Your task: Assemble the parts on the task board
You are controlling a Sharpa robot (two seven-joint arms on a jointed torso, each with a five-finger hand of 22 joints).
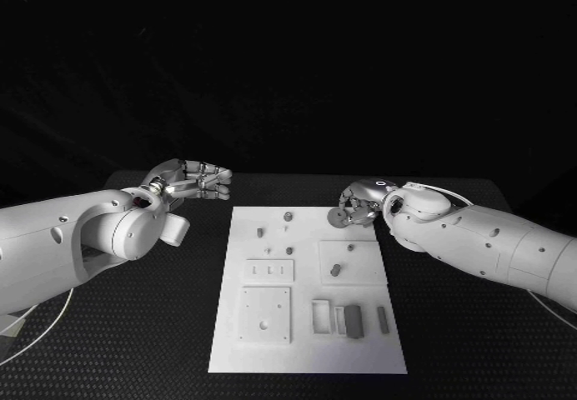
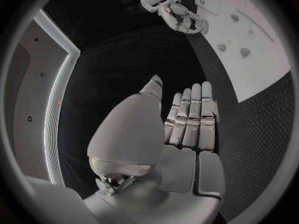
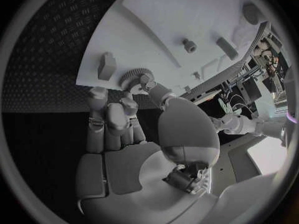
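The right hand (image 1: 358, 208) is pinching a small grey toothed gear wheel (image 1: 340, 217) between thumb and fingers at the far right corner of the flat white task board (image 1: 307, 350), the wheel down on the board just inside its far edge; in the right wrist view the gear (image 3: 131, 77) is sitting at the fingertips (image 3: 144, 79) with its ridged rim exposed. Judged from this, the step in hand is seating the gear, and doing it well is calling for a level wheel, bore lined up over its peg, and a straight descent before release. Just beyond the fingertips a short grey block (image 3: 106, 65) is standing upright, and farther off a small round stud (image 3: 189, 46). The board is looking smooth and matt, the black table (image 1: 481, 350) coarsely textured. The left hand (image 1: 193, 180) is hovering off the board's far left corner, fingers straight and together, empty.
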